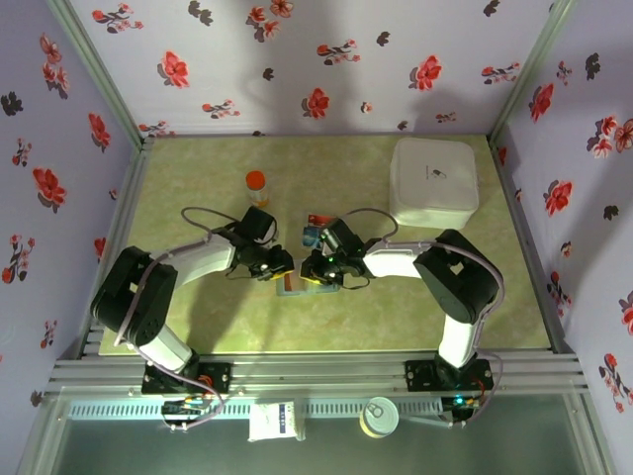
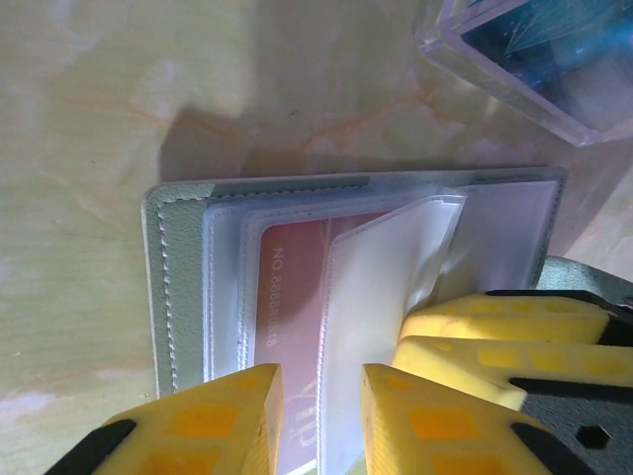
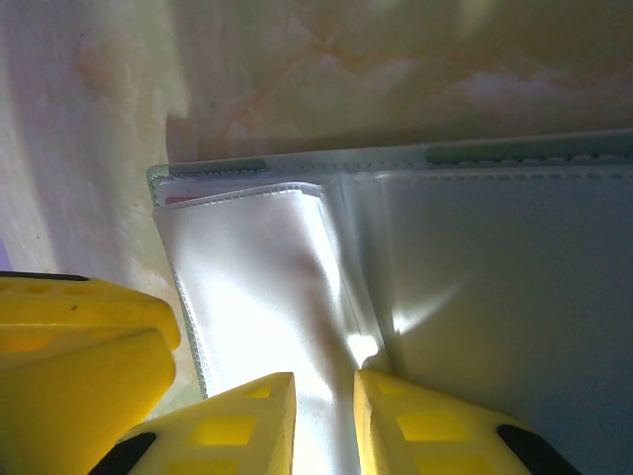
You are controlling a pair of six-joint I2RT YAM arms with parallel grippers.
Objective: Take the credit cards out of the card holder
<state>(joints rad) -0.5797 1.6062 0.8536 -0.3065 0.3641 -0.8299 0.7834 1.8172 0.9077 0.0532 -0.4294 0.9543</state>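
Note:
The card holder (image 2: 178, 287) lies open on the table with its clear sleeves fanned out. A red credit card (image 2: 292, 297) sits inside one sleeve. My left gripper (image 2: 321, 381) hovers over that sleeve with its jaws apart, and the red card shows in the gap. My right gripper (image 3: 324, 386) is part open around a lifted clear sleeve leaf of the holder (image 3: 297, 161); its yellow fingers (image 2: 495, 332) show at the right of the left wrist view. From above, both grippers (image 1: 279, 265) (image 1: 309, 267) meet over the holder (image 1: 290, 286). A red and a blue card (image 1: 316, 228) lie just behind it.
A clear plastic piece (image 2: 534, 59) with blue showing through lies beside the holder. An orange-capped bottle (image 1: 256, 186) stands at the back left. A big white rounded box (image 1: 433, 181) sits at the back right. Flowered walls close in the table.

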